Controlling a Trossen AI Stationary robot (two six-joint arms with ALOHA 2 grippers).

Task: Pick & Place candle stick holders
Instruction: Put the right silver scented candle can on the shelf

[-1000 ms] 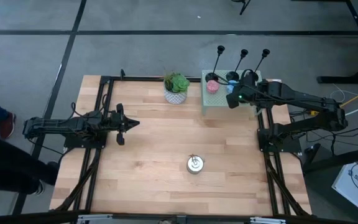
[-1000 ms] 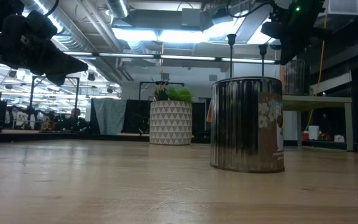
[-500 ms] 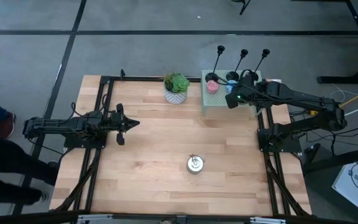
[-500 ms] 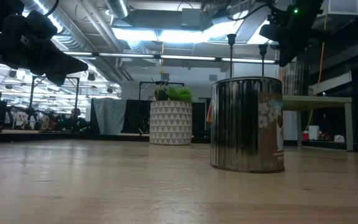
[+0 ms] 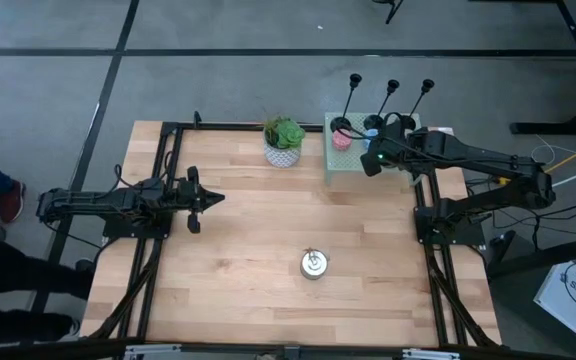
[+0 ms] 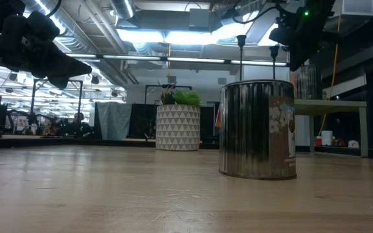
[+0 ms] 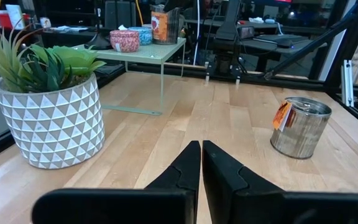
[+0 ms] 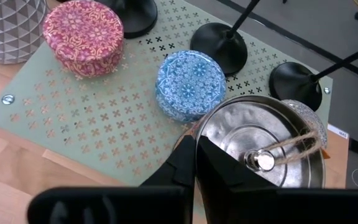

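Your right gripper (image 8: 194, 163) is hovering pinched closed over the green shelf (image 8: 104, 118) — candle stick holders (image 8: 219, 42) untouched; left gripper (image 7: 201, 163) is idling closed too.

A pale wood desk (image 5: 268, 250) stands on a grey floor (image 5: 218, 80) crossed by dark lines. Beyond the desk, ceiling light strips (image 6: 167, 35) glow above a draped table (image 6: 114, 121).

Table (image 5: 268, 260): pale wood planks, smooth, satin. Candle stick holders (image 8: 219, 43): matt black bases. Shelf (image 8: 73, 118): perforated pale-green sheet, matt. Tin (image 6: 258, 128), centre frame: glossy ribbed metal, paper label. Plant pot (image 7: 51, 127): rough, faceted white-grey surface. Both grippers (image 7: 201, 163) (image 8: 193, 155): matt black.
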